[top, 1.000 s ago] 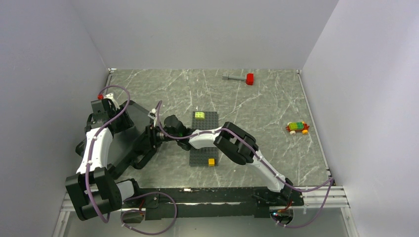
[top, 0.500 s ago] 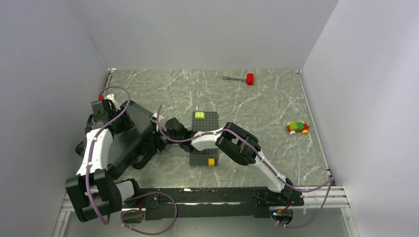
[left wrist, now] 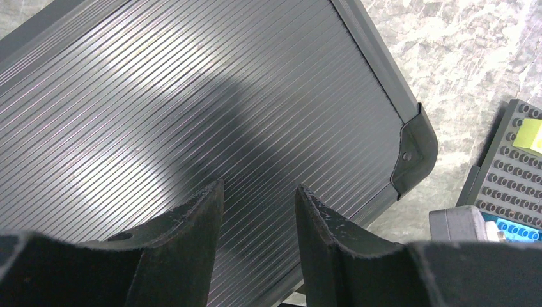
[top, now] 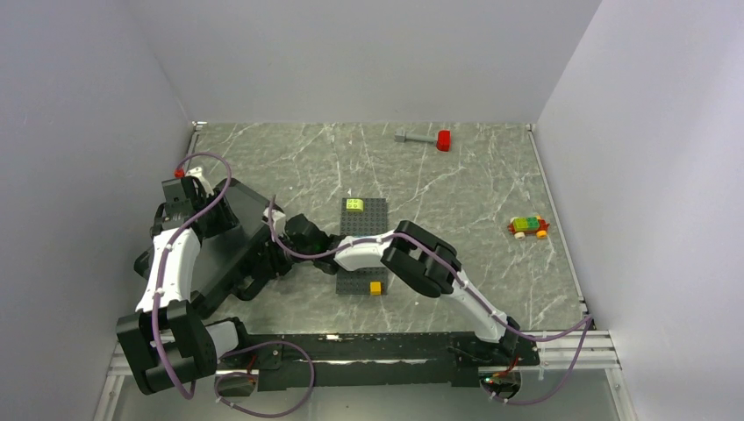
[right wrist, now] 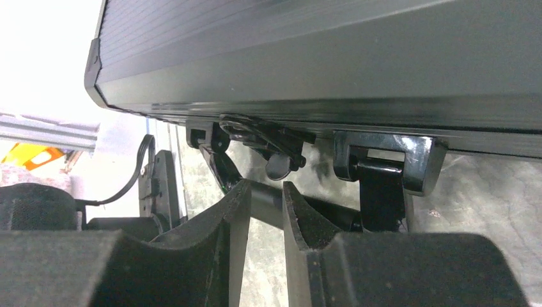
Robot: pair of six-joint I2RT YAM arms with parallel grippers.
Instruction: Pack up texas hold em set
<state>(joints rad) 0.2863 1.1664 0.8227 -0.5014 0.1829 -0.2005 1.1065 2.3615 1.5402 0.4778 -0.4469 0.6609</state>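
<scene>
The black case [top: 230, 235] lies closed at the table's left, with its ribbed lid [left wrist: 192, 96] up. No card packs or buttons show. My left gripper [top: 203, 219] hovers just over the lid, and the left wrist view shows it [left wrist: 257, 188] open and empty. My right gripper [top: 268, 256] is at the case's front edge. In the right wrist view it [right wrist: 265, 185] has a narrow gap between its fingers. Its tips are against the handle bar [right wrist: 319, 208] below the latch [right wrist: 268, 137]. Nothing is between the fingers.
A dark grey brick baseplate [top: 362, 246] lies right of the case, with a lime brick [top: 354, 204] on it and a yellow brick [top: 375, 288] at its near edge. A red-headed hammer [top: 425, 138] lies at the back. A small brick car [top: 528, 227] sits at the right.
My right gripper has moved down and a little nearer, closer in on the case's handle edge. The left arm and the case have stayed put.
</scene>
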